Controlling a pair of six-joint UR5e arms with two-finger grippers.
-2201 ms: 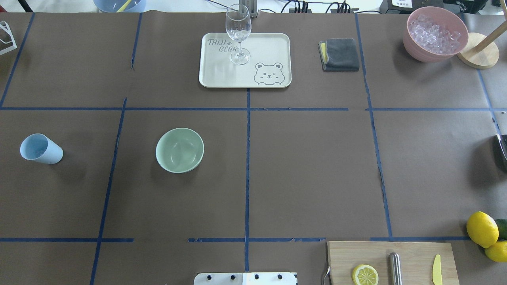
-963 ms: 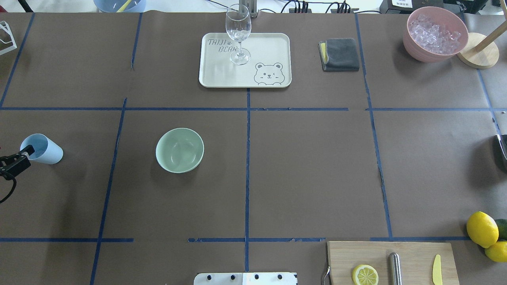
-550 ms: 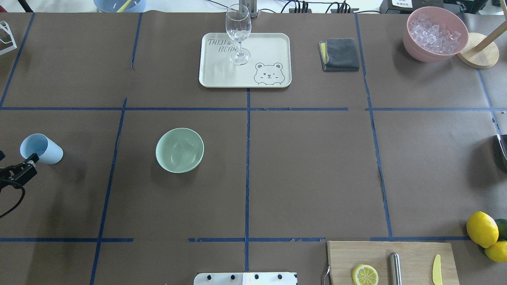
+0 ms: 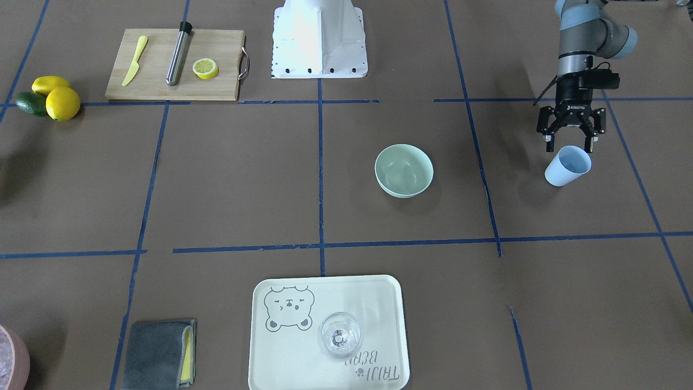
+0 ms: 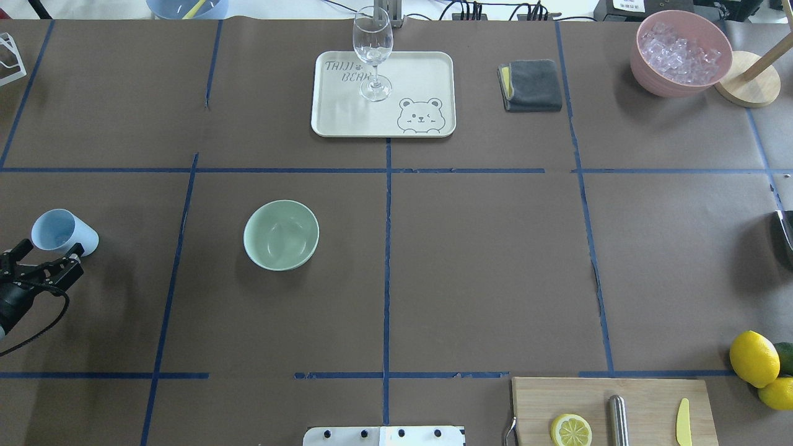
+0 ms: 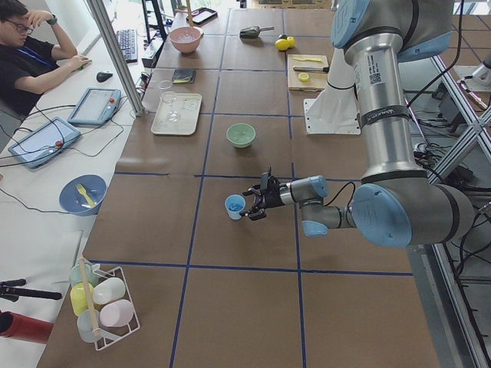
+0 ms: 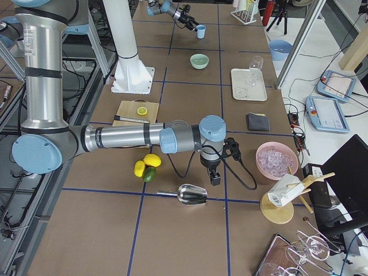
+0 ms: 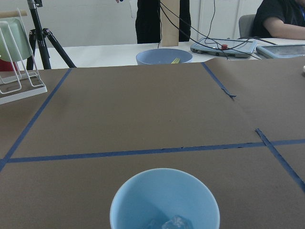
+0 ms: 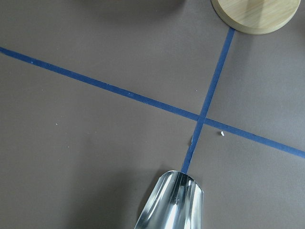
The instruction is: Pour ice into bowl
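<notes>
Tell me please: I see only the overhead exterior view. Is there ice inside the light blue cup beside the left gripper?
Observer: Yes. The left wrist view shows a few clear ice cubes at the bottom of the light blue cup.
Operator: At what height does the left gripper stand?
Observer: In the exterior left view the left gripper is level with the cup and points at its side.
Operator: Where is the right arm?
Observer: The exterior right view shows the right gripper pointing down, close to a metal scoop.
</notes>
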